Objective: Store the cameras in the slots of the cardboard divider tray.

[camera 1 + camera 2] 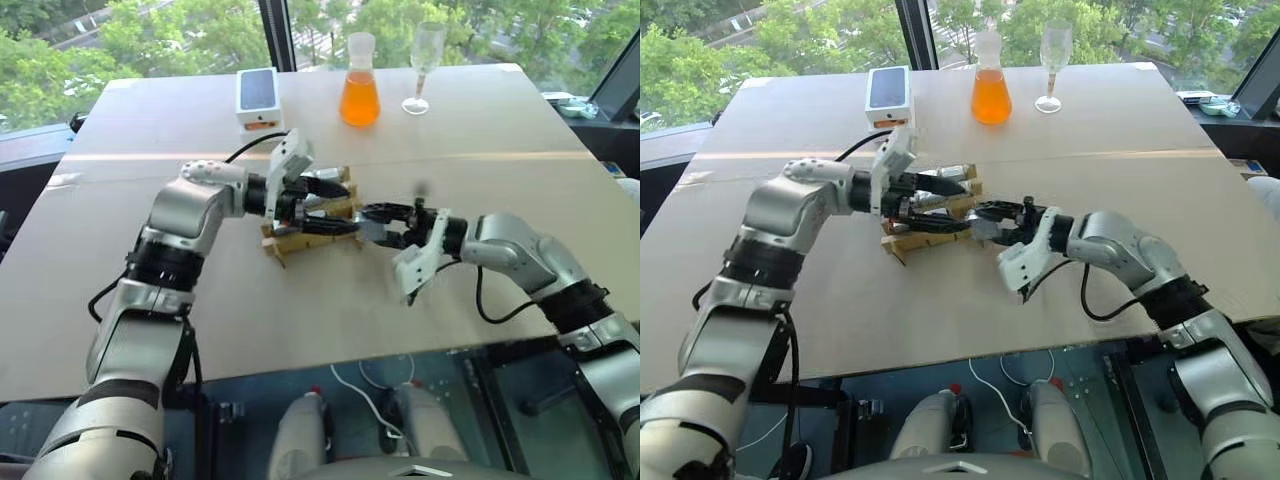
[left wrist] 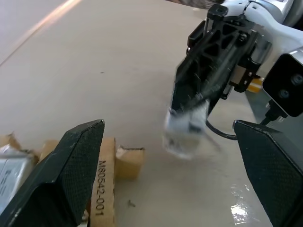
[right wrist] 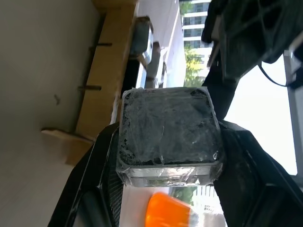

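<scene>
Camera (image 3: 168,135) clamped in right hand (image 1: 375,222), beside tray (image 1: 300,240)

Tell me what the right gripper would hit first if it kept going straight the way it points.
Probably the left gripper: the right gripper, shut on a camera, points across the table at it, with the cardboard divider tray just beneath that line. Depth is unclear, so the tray could come first.

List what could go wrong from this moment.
1. The right gripper holds a camera wrapped in clear film, so it might slip from the jaws.
2. The open left gripper hovers over the cardboard tray, close to the right one; the two may collide or block the slots.
3. The tray looks light, and a nudge could push it toward the orange flask and wine glass.
</scene>
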Robot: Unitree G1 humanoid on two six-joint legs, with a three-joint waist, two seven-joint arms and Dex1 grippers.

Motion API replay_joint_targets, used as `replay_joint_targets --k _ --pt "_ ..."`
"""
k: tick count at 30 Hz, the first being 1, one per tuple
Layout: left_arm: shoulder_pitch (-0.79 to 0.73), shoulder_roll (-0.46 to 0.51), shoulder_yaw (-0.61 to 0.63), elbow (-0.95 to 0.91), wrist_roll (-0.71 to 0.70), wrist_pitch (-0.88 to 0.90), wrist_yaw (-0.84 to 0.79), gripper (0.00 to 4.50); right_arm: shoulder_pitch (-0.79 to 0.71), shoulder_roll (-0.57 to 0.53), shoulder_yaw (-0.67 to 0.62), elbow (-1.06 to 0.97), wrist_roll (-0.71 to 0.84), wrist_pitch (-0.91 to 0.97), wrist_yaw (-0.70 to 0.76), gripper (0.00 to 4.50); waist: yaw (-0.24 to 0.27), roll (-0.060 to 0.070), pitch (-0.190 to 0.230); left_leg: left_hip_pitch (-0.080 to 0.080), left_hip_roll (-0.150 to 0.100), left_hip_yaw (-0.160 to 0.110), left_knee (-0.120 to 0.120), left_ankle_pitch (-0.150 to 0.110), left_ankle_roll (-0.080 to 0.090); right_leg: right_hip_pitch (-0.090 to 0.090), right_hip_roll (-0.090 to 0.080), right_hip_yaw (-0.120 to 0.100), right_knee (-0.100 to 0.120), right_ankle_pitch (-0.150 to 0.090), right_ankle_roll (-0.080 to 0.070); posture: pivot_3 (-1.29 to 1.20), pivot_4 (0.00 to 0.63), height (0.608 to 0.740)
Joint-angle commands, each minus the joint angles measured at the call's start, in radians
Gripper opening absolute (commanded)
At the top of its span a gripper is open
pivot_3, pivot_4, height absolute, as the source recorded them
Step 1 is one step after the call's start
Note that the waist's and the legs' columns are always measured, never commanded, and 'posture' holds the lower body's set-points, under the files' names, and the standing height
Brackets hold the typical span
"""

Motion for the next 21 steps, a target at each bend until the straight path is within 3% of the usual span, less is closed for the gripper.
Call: replay_joint_targets --k 1,7,10,16,17,18,19,21 --pt "-0.063 -0.014 -0.022 0.067 0.045 -0.072 -0.084 4.5 -0.031 0.01 -0.006 -0.047 -0.015 -0.008 -0.016 1.98 0.001 0.0 0.0 0.0 0.0 0.0 0.0 0.0 0.0 0.0 0.0 0.0 0.0 0.0 0.0 0.0 0.15 0.74" --pt "-0.096 -0.033 -0.032 0.127 0.082 -0.109 -0.157 4.5 -0.031 0.021 -0.012 -0.051 -0.03 0.001 -0.022 1.98 -0.001 0.0 0.0 0.0 0.0 0.0 0.0 0.0 0.0 0.0 0.0 0.0 0.0 0.0 0.0 0.0 0.15 0.74" --pt "-0.1 -0.043 -0.024 0.141 0.094 -0.121 -0.168 3.77 -0.025 0.022 -0.011 -0.059 -0.035 0.003 -0.021 1.98 0.0 0.0 0.0 0.0 0.0 0.0 0.0 0.0 0.0 0.0 0.0 0.0 0.0 0.0 0.0 0.0 0.15 0.74" --pt "-0.099 -0.055 -0.033 0.163 0.125 -0.139 -0.193 0.86 -0.012 0.032 -0.004 -0.064 -0.03 0.011 -0.021 1.98 -0.001 0.0 0.0 0.0 0.0 0.0 0.0 0.0 0.0 0.0 0.0 0.0 0.0 0.0 0.0 0.0 0.15 0.74" --pt "-0.098 -0.055 -0.033 0.166 0.13 -0.141 -0.195 0.79 -0.009 0.033 -0.007 -0.068 -0.035 0.022 -0.023 1.98 -0.001 0.0 0.0 0.0 0.0 0.0 0.0 0.0 0.0 0.0 0.0 0.0 0.0 0.0 -0.001 0.0 0.15 0.74" --pt "-0.097 -0.056 -0.031 0.169 0.134 -0.142 -0.197 0.8 -0.007 0.032 -0.01 -0.071 -0.04 0.031 -0.025 3.11 -0.001 0.0 0.0 0.0 0.0 0.0 0.0 0.0 0.0 0.0 0.0 0.0 0.001 0.0 -0.001 0.0 0.15 0.74" --pt "-0.097 -0.057 -0.029 0.171 0.136 -0.142 -0.199 0.8 -0.005 0.032 -0.012 -0.074 -0.043 0.037 -0.025 3.26 -0.001 0.0 0.0 0.0 0.0 0.0 0.0 0.0 0.0 0.0 0.0 0.0 0.001 0.0 -0.001 0.0 0.15 0.74" --pt "-0.097 -0.059 -0.024 0.184 0.147 -0.152 -0.193 0.8 0.009 0.039 -0.028 -0.078 -0.032 0.061 -0.037 4.28 -0.001 0.0 0.0 0.0 0.0 0.0 0.0 0.0 0.0 0.0 0.0 0.0 0.001 0.0 0.0 0.0 0.15 0.74"
